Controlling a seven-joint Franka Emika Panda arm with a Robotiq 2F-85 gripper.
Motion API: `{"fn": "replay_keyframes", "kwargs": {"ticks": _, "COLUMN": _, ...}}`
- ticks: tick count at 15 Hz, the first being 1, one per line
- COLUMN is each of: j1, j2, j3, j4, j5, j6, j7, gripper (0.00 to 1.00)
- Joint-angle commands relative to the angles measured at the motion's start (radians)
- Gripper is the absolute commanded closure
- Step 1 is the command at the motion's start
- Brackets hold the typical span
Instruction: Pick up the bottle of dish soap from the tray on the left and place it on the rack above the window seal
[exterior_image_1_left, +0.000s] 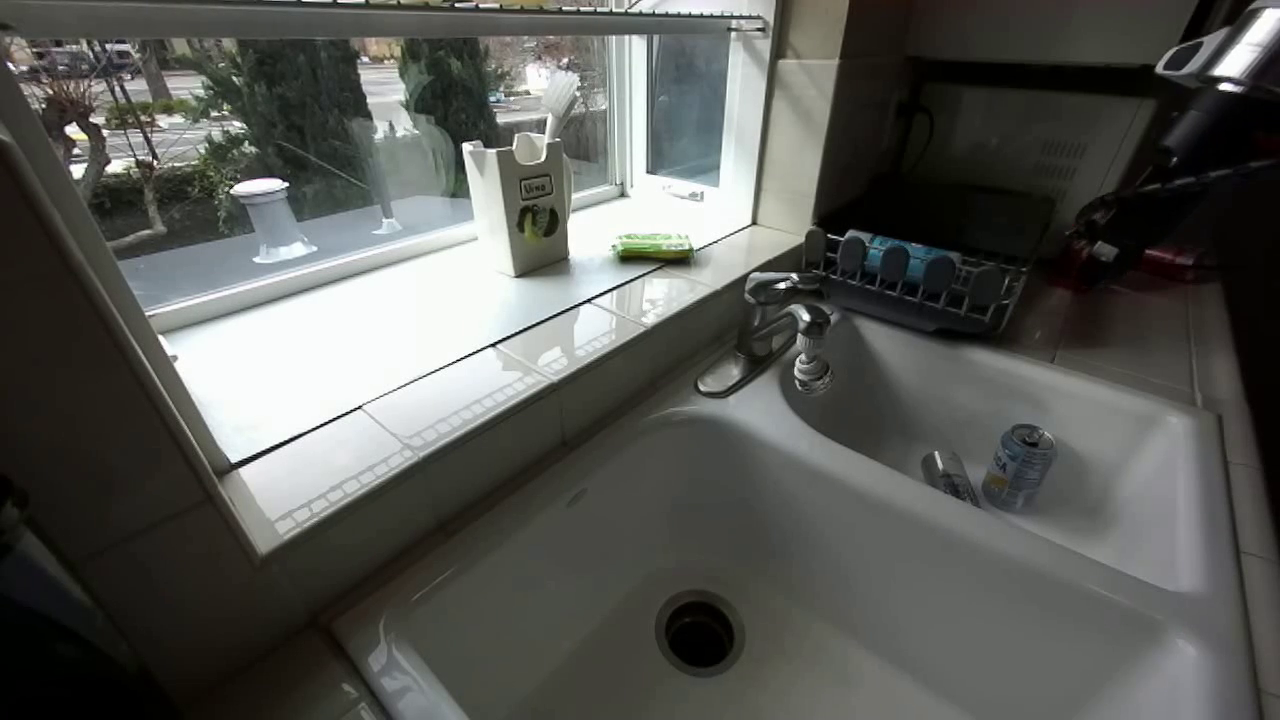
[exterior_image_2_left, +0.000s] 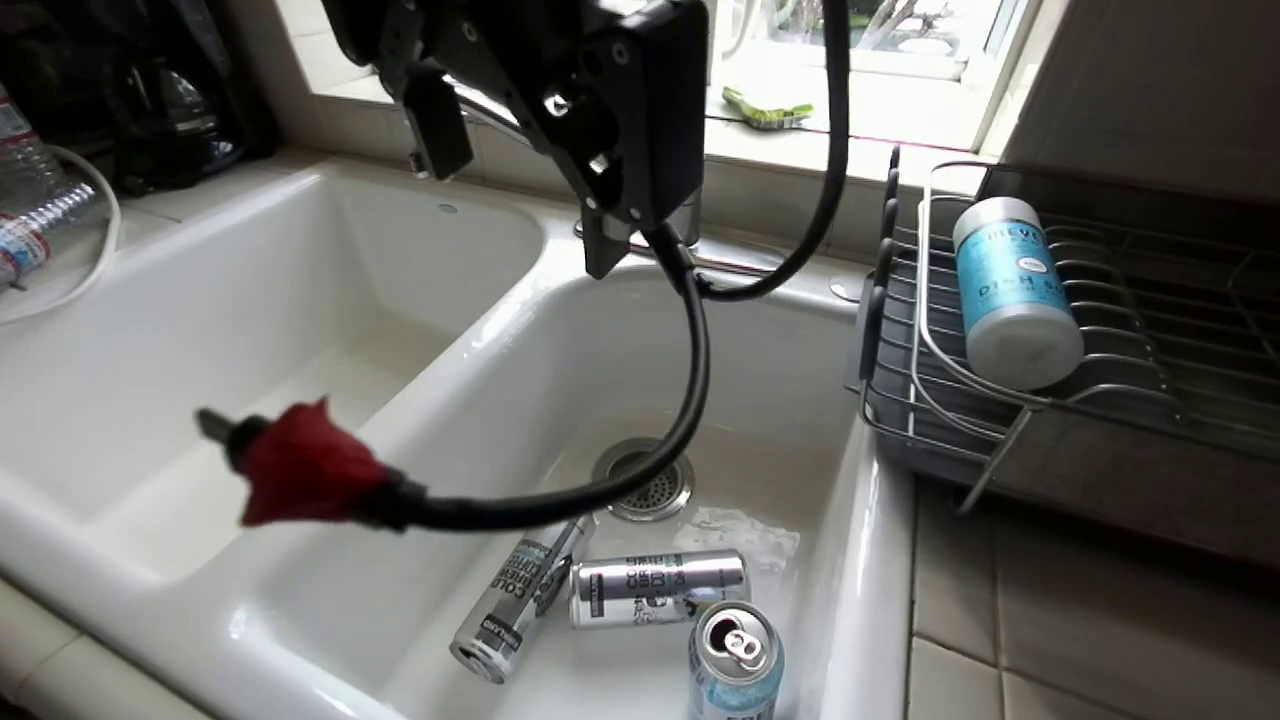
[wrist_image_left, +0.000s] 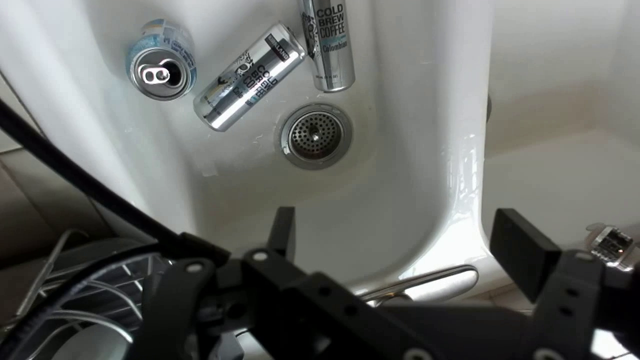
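The bottle of dish soap (exterior_image_2_left: 1015, 290), with a blue label and pale ends, lies in the tray, a dark wire dish caddy (exterior_image_2_left: 1185, 415). In an exterior view the blue label (exterior_image_1_left: 910, 258) shows behind the prongs of the caddy (exterior_image_1_left: 900, 305). In the wrist view a pale end of the bottle (wrist_image_left: 92, 345) shows among the caddy's wires. My gripper (wrist_image_left: 400, 235) is open and empty above the sink and faucet, apart from the bottle; it also shows in an exterior view (exterior_image_2_left: 525, 200). The rack (exterior_image_1_left: 400, 20) spans the window above the white tiled window seal (exterior_image_1_left: 470, 395).
A white-and-green carton (exterior_image_1_left: 520, 205) holding a brush and a flat green package (exterior_image_1_left: 652, 246) stand on the ledge. The faucet (exterior_image_1_left: 770, 330) is beside the caddy. Cans, one upright (wrist_image_left: 160, 75), are in the sink. A black cable with a red wrap (exterior_image_2_left: 310, 465) hangs from the arm.
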Motion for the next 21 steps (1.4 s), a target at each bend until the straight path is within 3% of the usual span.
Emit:
{"fn": "replay_keyframes", "kwargs": {"ticks": 1, "j1": 0.023, "j2": 0.097, "j3": 0.024, "j4": 0.087, "j5": 0.024, "j6": 0.002, "j7": -0.025, "gripper": 0.0}}
{"fn": "replay_keyframes", "kwargs": {"ticks": 16, "j1": 0.01, "j2": 0.487, "j3": 0.076, "j4": 0.493, "j5": -0.108, "j6": 0.045, "j7": -0.129, "gripper": 0.0}}
{"fn": "replay_keyframes", "kwargs": {"ticks": 17, "j1": 0.009, "j2": 0.42, "j3": 0.085, "j4": 0.429, "j5": -0.088, "j6": 0.055, "j7": -0.111, "gripper": 0.0}}
{"fn": "replay_keyframes", "kwargs": {"ticks": 21, "j1": 0.001, "j2": 0.483, "j3": 0.086, "j4": 0.483, "j5": -0.094, "j6": 0.054, "j7": -0.119, "gripper": 0.0}}
